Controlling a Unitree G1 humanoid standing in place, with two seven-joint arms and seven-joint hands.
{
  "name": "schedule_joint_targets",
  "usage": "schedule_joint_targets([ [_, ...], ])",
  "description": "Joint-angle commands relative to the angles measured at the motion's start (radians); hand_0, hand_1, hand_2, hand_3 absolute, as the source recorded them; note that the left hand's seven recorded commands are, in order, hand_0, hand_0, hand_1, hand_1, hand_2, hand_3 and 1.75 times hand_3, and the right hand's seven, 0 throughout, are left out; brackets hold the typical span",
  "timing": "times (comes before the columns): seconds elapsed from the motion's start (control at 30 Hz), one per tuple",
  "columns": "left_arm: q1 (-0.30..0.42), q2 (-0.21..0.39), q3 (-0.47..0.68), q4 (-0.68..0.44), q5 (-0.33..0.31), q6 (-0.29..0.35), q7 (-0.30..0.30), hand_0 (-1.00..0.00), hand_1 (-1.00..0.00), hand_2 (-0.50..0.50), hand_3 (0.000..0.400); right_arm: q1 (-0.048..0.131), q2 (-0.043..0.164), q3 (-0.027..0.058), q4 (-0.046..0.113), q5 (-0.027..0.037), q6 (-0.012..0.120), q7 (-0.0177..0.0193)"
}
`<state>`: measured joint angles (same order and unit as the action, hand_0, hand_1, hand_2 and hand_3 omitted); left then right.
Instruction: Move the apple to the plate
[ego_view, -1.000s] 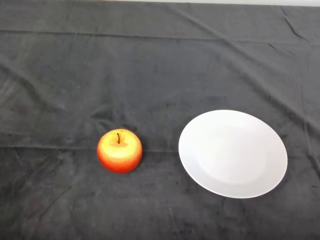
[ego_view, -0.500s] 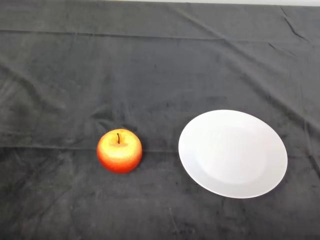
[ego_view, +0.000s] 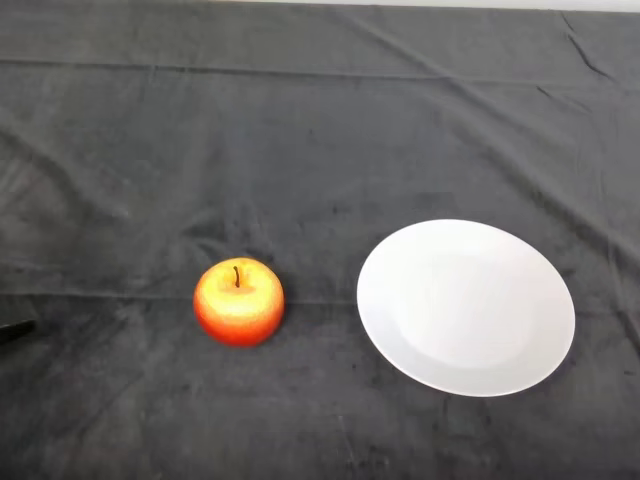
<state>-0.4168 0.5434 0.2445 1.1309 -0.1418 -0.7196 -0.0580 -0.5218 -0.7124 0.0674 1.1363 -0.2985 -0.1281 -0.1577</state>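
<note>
A red and yellow apple stands upright on the dark cloth, stem up, left of the middle. To its right, a short gap away, lies a white plate with nothing on it. Only a black tip of my left hand shows at the left edge of the head view. It is level with the apple and well to the left of it, touching neither the apple nor the plate.
The dark cloth covers the whole table, with creases across the far side and the left. The table's far edge runs along the top of the view.
A black tip of my left hand has come into view at the left edge; it was absent in both earlier frames. The apple and the plate have not moved.
</note>
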Motion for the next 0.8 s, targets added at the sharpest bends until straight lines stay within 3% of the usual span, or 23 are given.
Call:
schedule_joint_targets([
  [0.03, -0.048, -0.018, -0.029, -0.064, 0.027, -0.03, -0.015, 0.0, 0.0, 0.0, 0.0, 0.082, 0.047, 0.0237, 0.027, -0.0192, 0.018, 0.0196],
  [0.8, -0.087, -0.126, -0.117, -0.078, 0.064, -0.06, -0.141, 0.0, 0.0, 0.0, 0.0, 0.083, 0.047, 0.0231, 0.024, -0.0188, 0.02, 0.0201],
])
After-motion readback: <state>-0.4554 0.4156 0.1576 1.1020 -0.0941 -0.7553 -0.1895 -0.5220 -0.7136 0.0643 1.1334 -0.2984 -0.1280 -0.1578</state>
